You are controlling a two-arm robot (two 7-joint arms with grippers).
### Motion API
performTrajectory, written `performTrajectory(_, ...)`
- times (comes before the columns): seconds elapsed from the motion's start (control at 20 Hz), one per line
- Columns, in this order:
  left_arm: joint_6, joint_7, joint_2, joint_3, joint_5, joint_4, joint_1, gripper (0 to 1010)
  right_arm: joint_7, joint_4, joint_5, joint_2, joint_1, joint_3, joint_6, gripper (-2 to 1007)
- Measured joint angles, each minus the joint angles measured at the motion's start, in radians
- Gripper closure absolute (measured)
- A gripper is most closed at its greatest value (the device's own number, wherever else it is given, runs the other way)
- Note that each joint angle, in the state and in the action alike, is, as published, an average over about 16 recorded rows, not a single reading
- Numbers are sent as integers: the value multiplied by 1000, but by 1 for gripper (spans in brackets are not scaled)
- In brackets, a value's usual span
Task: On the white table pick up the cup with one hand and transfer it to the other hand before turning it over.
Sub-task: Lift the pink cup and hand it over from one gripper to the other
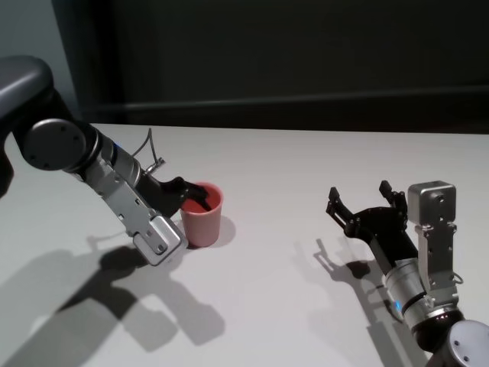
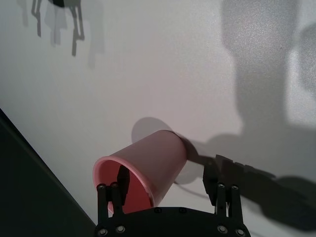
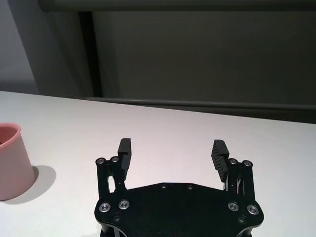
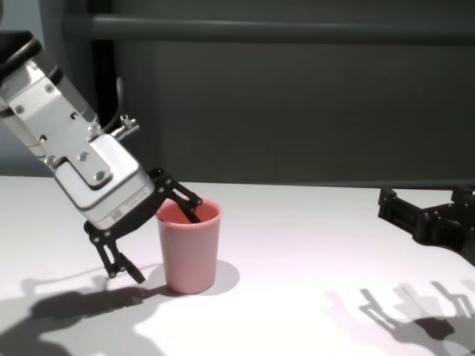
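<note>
The pink cup (image 1: 203, 223) stands upright, mouth up, on the white table (image 1: 306, 160), left of centre. My left gripper (image 1: 177, 200) is tilted down over it and open. One finger (image 4: 185, 208) reaches inside the cup, and the other (image 4: 119, 264) is outside, apart from the wall. In the left wrist view the cup (image 2: 153, 158) lies between the jaws. My right gripper (image 1: 361, 195) is open and empty, hovering over the table at the right, well clear of the cup. The cup also shows in the right wrist view (image 3: 10, 163).
A dark wall rises behind the table's far edge (image 1: 306, 128). Bare tabletop lies between the cup and the right gripper (image 4: 427, 204). Arm shadows fall on the near part of the table.
</note>
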Motion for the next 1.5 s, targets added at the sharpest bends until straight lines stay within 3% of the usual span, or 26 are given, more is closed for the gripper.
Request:
performTrajectory(0.4,2,-1,4,15,-16,1,-5,222,0,0,0,0,0,0,0,3)
performTrajectory(1.15,-7,17,15,39,-47,5,-12,727,0,0,0,0,0,0,0,3)
performTrajectory(1.5,-1,45,27,31,-89,-5,-7,899,0,0,0,0,0,0,0,3)
